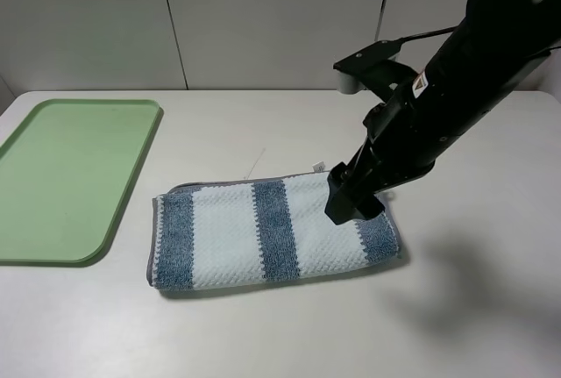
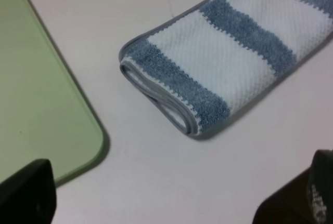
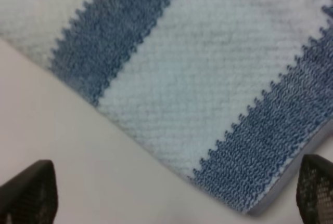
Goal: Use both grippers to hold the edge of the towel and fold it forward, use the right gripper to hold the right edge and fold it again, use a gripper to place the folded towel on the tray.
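**Overhead and wrist views of a white table [image 1: 263, 334].** At far left the light-green tray [image 1: 70, 176] lies flat on the tabletop. The left gripper [image 2: 166, 203] appears only in its own wrist view. There it hangs above the table near the tray's rounded corner and the towel's left end, and its two dark fingers [image 2: 28, 195] stand wide apart with nothing between them. At centre the towel [image 1: 263, 233] lies on the table, beside the tray but apart from it. It is folded into a long band, and the left wrist view shows stacked layers and grey hem at its tray-side end. Dark-blue and pale-blue stripes run across the band, and a small white tag [image 1: 317, 167] pokes out at the far edge. Towards the right, the right gripper [image 1: 355, 198], on a bulky black arm, is lowered over the towel's right end. It does not touch the cloth. In its wrist view the fingers stand fully apart, clamped on nothing, with a dark-striped corner of the towel seen between them.
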`<state>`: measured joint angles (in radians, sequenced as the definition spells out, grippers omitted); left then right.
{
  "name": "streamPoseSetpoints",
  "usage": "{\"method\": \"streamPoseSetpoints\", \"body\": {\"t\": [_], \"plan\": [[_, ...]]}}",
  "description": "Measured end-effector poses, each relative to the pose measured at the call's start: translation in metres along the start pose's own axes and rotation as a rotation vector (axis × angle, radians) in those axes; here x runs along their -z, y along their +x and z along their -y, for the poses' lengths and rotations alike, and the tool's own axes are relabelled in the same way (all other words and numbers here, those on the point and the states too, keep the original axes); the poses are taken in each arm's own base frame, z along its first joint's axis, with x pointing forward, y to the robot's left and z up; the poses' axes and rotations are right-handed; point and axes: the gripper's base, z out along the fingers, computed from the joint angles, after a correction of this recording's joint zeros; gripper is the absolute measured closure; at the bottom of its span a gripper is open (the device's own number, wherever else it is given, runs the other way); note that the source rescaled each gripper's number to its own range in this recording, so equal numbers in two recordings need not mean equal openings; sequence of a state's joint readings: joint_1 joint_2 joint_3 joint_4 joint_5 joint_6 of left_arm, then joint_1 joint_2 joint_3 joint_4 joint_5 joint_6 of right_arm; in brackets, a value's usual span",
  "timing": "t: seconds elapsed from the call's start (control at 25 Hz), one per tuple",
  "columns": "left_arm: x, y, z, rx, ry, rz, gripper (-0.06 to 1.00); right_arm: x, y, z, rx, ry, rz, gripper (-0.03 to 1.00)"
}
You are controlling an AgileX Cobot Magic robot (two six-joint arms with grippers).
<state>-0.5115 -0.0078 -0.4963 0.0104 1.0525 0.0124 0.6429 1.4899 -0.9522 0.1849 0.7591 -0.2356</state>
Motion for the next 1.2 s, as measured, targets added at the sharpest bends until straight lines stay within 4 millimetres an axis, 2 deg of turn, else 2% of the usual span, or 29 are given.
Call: {"method": "streamPoseSetpoints", "body": {"t": [0.12, 0.32, 0.52, 0.76, 0.92, 1.2], "plan": [[0.0, 0.0, 0.0, -0.002, -0.003, 0.0, -0.02, 0.009, 0.0, -0.001, 0.002, 0.004, 0.033, -0.03], [0.0, 0.0, 0.0, 0.018, -0.035, -0.001, -0.02, 0.013, 0.0, -0.002, -0.038, 0.004, 0.045, -0.03], [0.0, 0.0, 0.002, 0.115, -0.183, -0.005, -0.01, 0.013, -0.001, -0.001, -0.1, 0.014, 0.053, -0.03], [0.0, 0.0, 0.004, 0.237, -0.368, -0.009, -0.01, 0.013, -0.005, 0.009, -0.174, 0.108, 0.112, -0.03], [-0.001, -0.001, 0.005, 0.276, -0.428, -0.011, -0.01, 0.006, -0.005, 0.014, -0.202, 0.148, 0.09, -0.03], [-0.001, -0.001, 0.005, 0.281, -0.436, -0.011, -0.01, -0.02, -0.003, 0.036, -0.311, 0.168, 0.024, -0.03]]}}
